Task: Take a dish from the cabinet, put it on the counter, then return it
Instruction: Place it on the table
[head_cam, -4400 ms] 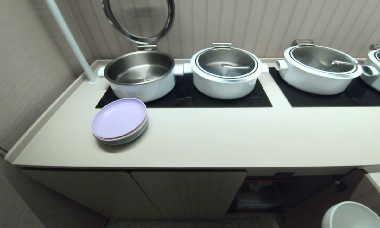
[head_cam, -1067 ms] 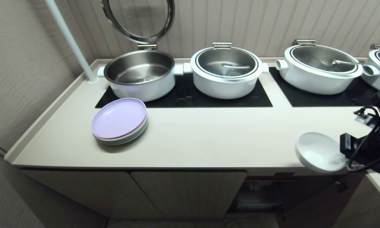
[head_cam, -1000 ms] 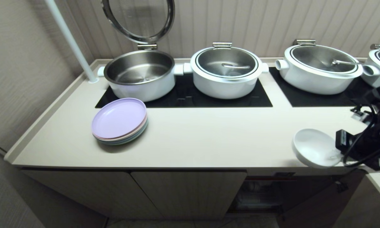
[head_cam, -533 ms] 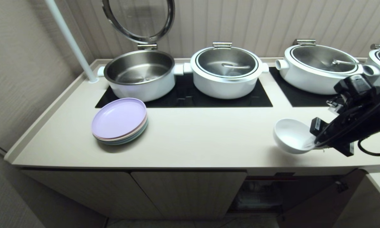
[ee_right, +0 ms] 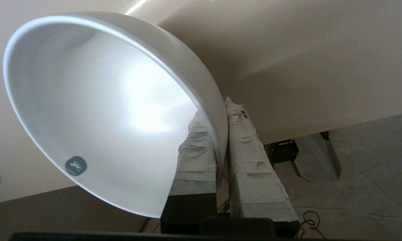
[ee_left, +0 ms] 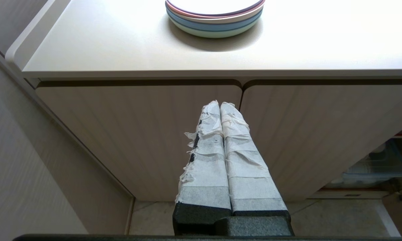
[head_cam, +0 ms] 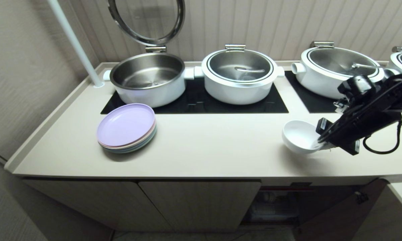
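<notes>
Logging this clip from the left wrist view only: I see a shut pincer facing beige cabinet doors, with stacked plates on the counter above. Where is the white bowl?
Observer: The plain white round ceramic bowl is over the cream-beige counter, towards its right end.
Operator: Resting there or held?
Observer: Held. The right pincer is shut on its rim, one taped finger inside the bowl and the other outside.
Operator: Anything close behind it?
Observer: A lidded white pot stands behind it on a black glass cooktop panel.
</notes>
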`<state>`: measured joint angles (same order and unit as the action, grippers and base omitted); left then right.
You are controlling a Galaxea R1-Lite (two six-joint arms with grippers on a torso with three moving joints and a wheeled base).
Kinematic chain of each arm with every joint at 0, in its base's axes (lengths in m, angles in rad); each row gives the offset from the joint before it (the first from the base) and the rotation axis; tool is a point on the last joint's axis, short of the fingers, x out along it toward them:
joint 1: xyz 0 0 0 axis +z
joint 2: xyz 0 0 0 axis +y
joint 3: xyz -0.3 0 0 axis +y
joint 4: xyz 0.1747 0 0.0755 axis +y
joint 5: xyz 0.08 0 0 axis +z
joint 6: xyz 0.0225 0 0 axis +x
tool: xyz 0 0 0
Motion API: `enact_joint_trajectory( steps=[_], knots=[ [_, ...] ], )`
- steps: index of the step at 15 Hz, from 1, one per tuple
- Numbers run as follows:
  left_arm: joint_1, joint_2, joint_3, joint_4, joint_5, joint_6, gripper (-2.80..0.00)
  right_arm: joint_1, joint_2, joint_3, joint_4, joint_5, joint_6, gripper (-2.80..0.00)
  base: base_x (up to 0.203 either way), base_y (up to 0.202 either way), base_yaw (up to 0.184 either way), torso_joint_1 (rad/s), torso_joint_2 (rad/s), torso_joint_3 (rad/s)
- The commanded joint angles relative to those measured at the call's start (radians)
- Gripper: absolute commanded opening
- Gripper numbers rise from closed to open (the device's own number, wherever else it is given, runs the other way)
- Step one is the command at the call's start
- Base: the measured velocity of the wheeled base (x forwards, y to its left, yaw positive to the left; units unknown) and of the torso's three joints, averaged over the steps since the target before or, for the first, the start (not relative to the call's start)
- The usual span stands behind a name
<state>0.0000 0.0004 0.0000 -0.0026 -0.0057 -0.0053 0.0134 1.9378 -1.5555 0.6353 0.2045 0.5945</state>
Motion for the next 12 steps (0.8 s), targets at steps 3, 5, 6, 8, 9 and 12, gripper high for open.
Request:
enact_joint_trajectory(
  steps=[3,5,6,8,9,12],
  knots=[
    [0.000,0.000,0.000,0.000,0.000,-0.001,-2.80,-0.001,0.033,-0.018,0.005,0.001,0.004,-2.80,0.000,0.000,0.000,0.000,0.00,0.000],
    [0.000,0.000,0.000,0.000,0.000,-0.001,-2.80,-0.001,0.043,-0.018,0.004,0.001,0.004,-2.80,0.000,0.000,0.000,0.000,0.00,0.000],
    [0.000,0.000,0.000,0.000,0.000,-0.001,-2.80,-0.001,0.043,-0.015,0.006,0.001,0.004,-2.80,0.000,0.000,0.000,0.000,0.00,0.000],
    [0.000,0.000,0.000,0.000,0.000,-0.001,-2.80,-0.001,0.044,-0.010,0.006,0.001,0.025,-2.80,0.000,0.000,0.000,0.000,0.00,0.000],
    [0.000,0.000,0.000,0.000,0.000,-0.001,-2.80,-0.001,0.044,-0.009,0.006,0.000,0.028,-2.80,0.000,0.000,0.000,0.000,0.00,0.000],
    [0.000,0.000,0.000,0.000,0.000,-0.001,-2.80,-0.003,0.047,-0.008,0.004,-0.002,0.028,-2.80,0.000,0.000,0.000,0.000,0.00,0.000]
  ],
)
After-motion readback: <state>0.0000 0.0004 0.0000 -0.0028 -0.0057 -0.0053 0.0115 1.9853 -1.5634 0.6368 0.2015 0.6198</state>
